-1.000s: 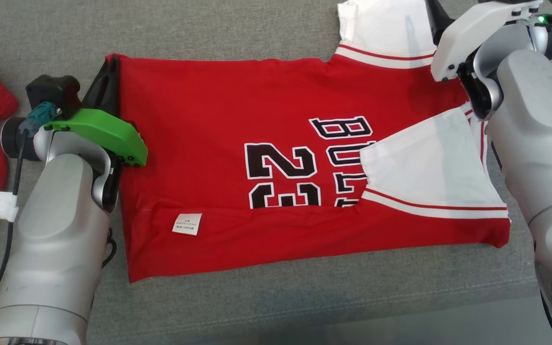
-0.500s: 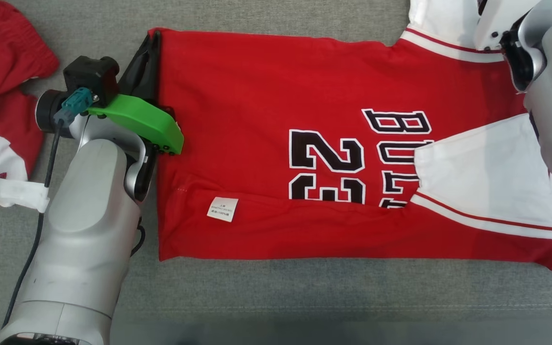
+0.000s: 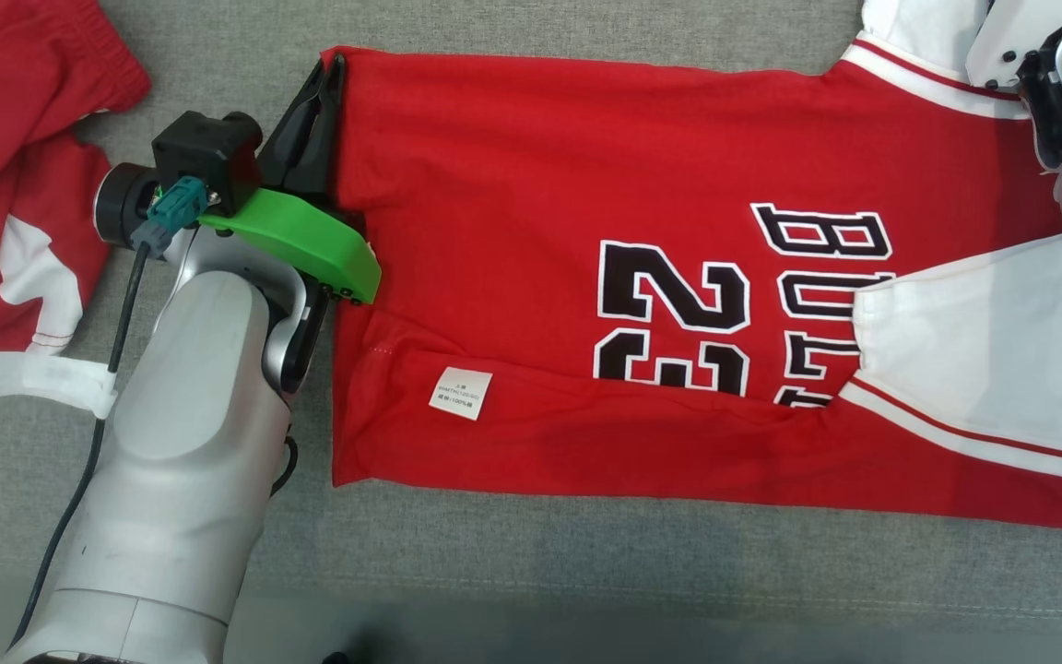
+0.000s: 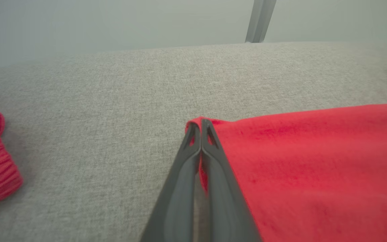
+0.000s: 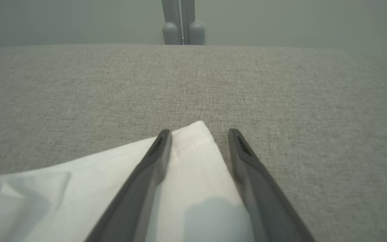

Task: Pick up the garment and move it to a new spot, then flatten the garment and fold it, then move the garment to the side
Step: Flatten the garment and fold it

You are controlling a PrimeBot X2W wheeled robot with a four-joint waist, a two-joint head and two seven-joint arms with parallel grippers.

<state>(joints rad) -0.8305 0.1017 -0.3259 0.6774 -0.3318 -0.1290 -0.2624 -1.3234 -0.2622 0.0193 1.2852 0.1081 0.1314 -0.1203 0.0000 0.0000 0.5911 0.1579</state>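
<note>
The garment (image 3: 531, 184) is a red jersey with black "23" lettering and white sleeves, lying mostly flat on the grey cushion (image 3: 586, 572), its near edge folded over. My left gripper (image 3: 336, 65) is shut on the jersey's far left corner; in the left wrist view the closed fingertips (image 4: 200, 122) pinch the red hem (image 4: 314, 168). My right gripper (image 5: 200, 132) is open, its fingers astride the corner of the white sleeve (image 5: 193, 174), which lies on the cushion. In the head view the right arm (image 3: 1061, 101) covers the far right sleeve (image 3: 918, 28).
A second red and white garment (image 3: 24, 83) lies crumpled at the left, close to my left arm. A white strap (image 3: 24, 383) crosses in front of it. The cushion's front edge (image 3: 678, 613) runs along the bottom. A pale wall with a post (image 5: 183, 30) stands beyond the cushion.
The head camera has turned, so the whole scene sits further right in it. My left gripper keeps its hold on the corner. The jersey lies as before.
</note>
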